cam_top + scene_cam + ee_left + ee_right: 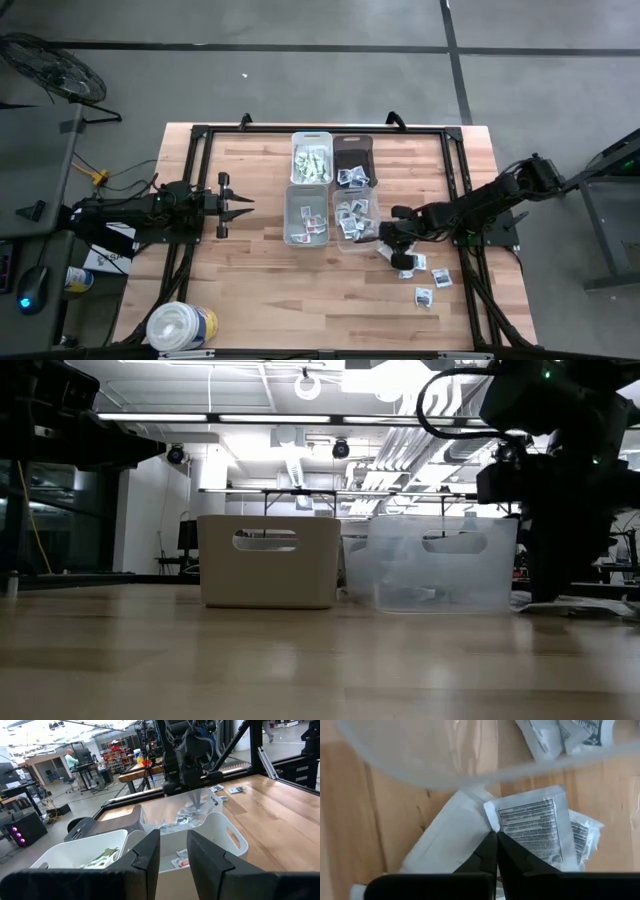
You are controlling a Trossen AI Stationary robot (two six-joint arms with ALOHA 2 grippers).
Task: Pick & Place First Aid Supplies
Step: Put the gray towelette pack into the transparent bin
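Note:
First aid packets lie on the table by the clear bin (355, 215): a printed one (535, 827), a plain white one (447, 842) and one behind them (585, 837). More lie toward the near right (440, 278). My right gripper (496, 836) points steeply down just near-right of that bin (393, 247) and is shut on the printed packet. My left gripper (172, 852) waits at the table's left (235, 205), level and open, with nothing between its fingers. My right gripper pinches the printed packet at its corner (493, 822), where it overlaps the plain white packet, between its two fingertips. The fingers come from above, slanting down. The packet lies flat on the table with the others; the fingertips hide how much paper they hold.
Four bins stand mid-table: a white one (312, 157) with greenish packets, a dark one (352, 160), and a greyish one and a clear one (307, 215) holding packets. The clear bin's rim (470, 772) is close before my right gripper. A big white tub (180, 325) stands near left.

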